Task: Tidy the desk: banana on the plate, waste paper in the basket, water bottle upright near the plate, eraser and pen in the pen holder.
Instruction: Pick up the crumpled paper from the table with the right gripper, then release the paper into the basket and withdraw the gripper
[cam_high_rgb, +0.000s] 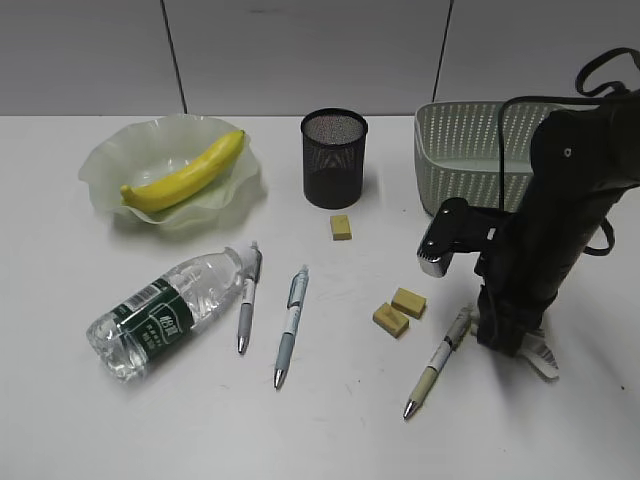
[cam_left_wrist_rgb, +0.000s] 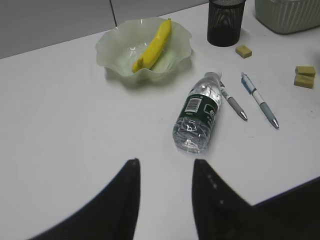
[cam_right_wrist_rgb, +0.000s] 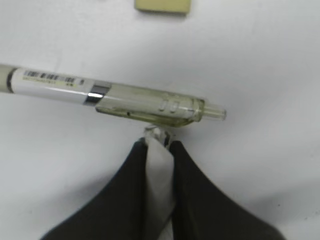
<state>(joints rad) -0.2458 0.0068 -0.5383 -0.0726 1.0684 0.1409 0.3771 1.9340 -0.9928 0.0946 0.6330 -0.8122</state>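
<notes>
The banana (cam_high_rgb: 190, 170) lies in the green plate (cam_high_rgb: 100, 172). The water bottle (cam_high_rgb: 165, 315) lies on its side on the desk (cam_high_rgb: 340, 430). The black pen holder (cam_high_rgb: 334, 158) stands at the back, with the basket (cam_high_rgb: 470, 150) to its right. My right gripper (cam_high_rgb: 510, 340) is low on the desk, shut on the waste paper (cam_right_wrist_rgb: 159, 172), which sticks out beside it in the exterior view (cam_high_rgb: 543, 360). A white pen (cam_right_wrist_rgb: 110, 95) lies just past its fingertips. My left gripper (cam_left_wrist_rgb: 165, 162) is open and empty, above bare desk short of the bottle (cam_left_wrist_rgb: 197, 117).
Two more pens (cam_high_rgb: 248, 300) (cam_high_rgb: 291, 325) lie beside the bottle. One eraser (cam_high_rgb: 341, 227) sits in front of the pen holder, and two erasers (cam_high_rgb: 400, 310) lie near the white pen (cam_high_rgb: 438, 360). The desk's back edge shows in the left wrist view (cam_left_wrist_rgb: 295, 187).
</notes>
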